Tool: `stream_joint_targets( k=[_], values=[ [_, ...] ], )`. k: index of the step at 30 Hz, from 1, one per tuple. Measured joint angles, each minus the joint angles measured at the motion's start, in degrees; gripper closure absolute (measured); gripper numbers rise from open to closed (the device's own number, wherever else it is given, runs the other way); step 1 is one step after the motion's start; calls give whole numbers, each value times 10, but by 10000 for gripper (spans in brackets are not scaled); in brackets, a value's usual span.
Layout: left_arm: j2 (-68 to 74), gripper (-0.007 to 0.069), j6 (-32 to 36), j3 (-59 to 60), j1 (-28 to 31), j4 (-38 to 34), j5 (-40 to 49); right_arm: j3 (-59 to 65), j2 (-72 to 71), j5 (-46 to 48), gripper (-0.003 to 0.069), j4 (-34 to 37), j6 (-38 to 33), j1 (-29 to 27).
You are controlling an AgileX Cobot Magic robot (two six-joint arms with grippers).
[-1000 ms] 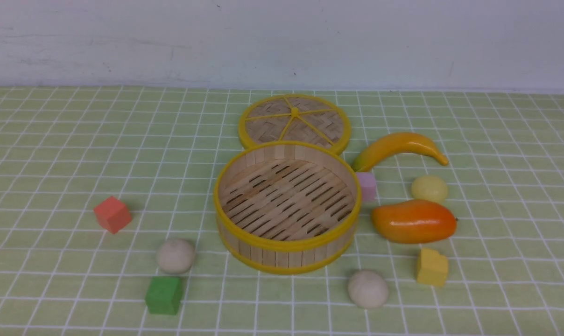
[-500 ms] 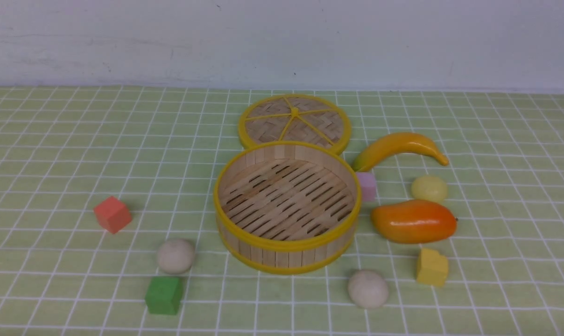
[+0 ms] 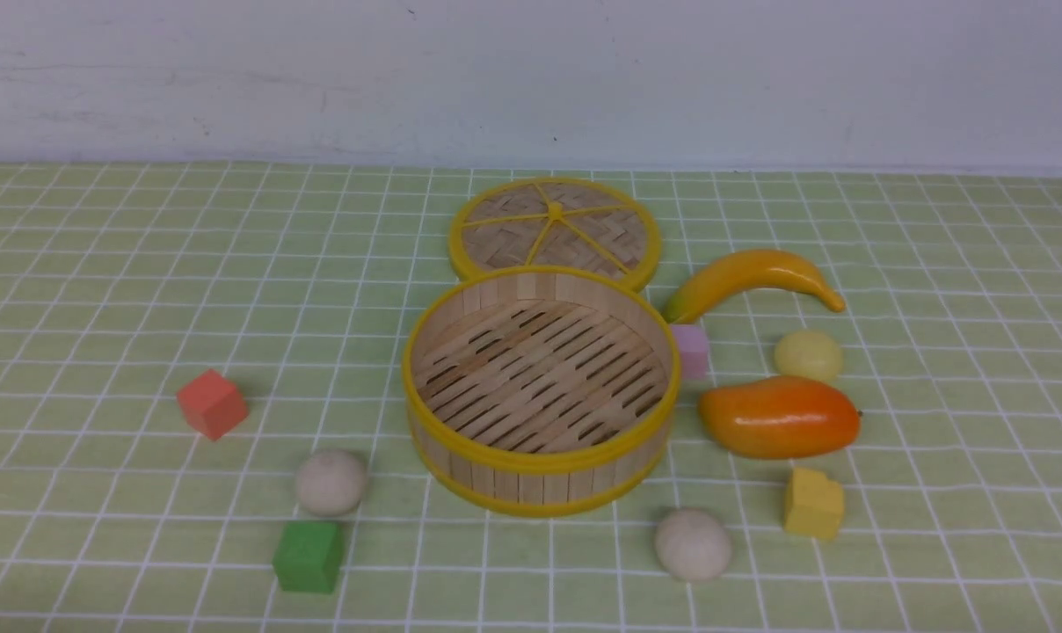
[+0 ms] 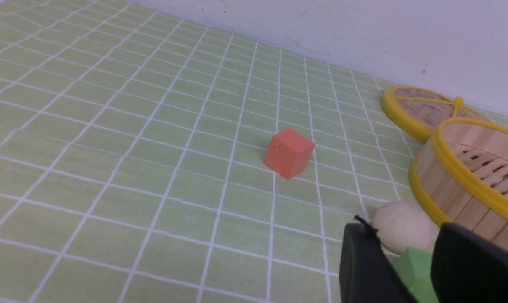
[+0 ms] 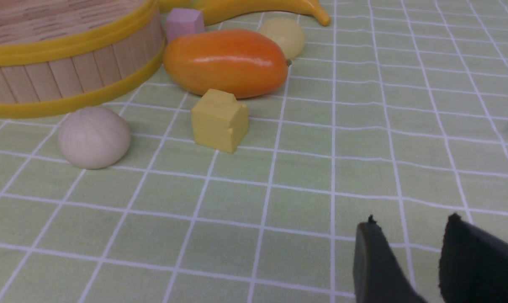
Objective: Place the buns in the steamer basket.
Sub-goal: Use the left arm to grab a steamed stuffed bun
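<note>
Three smooth domed buns, two beige, one yellow | left fingers, right fingers parted, empty

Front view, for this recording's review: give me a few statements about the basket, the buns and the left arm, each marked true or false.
1. The steamer basket holds no buns. True.
2. The lid sits on top of the basket. False: it lies flat on the cloth just behind the basket.
3. The pale yellow bun lies between the banana and the mango. True.
4. The left gripper grips a bun. False: its fingers stand apart and empty; the left off-white bun lies on the cloth beyond them.
5. The green cube lies on the basket's right side. False: it is on the robot's left, close to the left off-white bun.
</note>
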Motion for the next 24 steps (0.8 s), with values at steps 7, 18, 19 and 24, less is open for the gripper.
stream_joint_targets(
  k=[7,18,19,24],
  values=[
    [0,386,-17,0,0,-19,-60,0,0,0,419,0,0,0],
    [5,386,-58,-71,0,-63,-255,0,0,0,419,0,0,0],
    [20,386,-58,-120,0,-65,-242,0,0,0,419,0,0,0],
    [155,386,-58,-314,0,-65,-117,0,0,0,419,0,0,0]
  ],
)
